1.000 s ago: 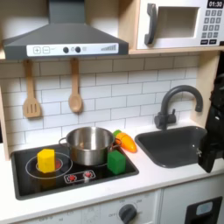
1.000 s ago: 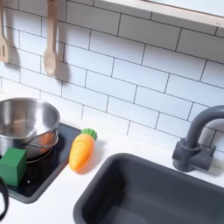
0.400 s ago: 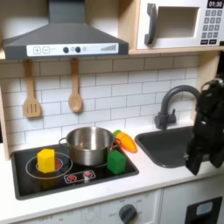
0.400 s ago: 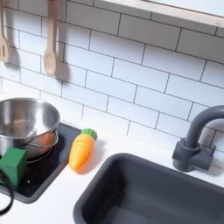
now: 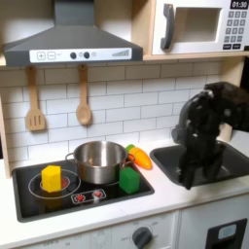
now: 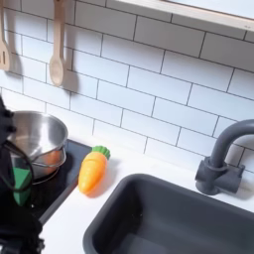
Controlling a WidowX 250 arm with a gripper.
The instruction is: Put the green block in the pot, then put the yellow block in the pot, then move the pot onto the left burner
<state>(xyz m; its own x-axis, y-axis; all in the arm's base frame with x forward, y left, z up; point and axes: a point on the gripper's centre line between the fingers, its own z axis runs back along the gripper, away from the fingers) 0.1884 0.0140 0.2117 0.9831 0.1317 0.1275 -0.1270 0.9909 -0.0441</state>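
Now that the arm has swung in from the right, its pincer (image 5: pixel 188 175), grip state unreadable, hangs right of the small solid green cube (image 5: pixel 129 179) beside the shiny steel pot (image 5: pixel 99 160).

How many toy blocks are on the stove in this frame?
2. The yellow block sits on the burner at the first exterior view's left; the green block sits just in front of the pot, toward its right. Any block inside the pot would be hidden.

In the second exterior view, a blurred dark arm hides most of the green block (image 6: pixel 22 179).
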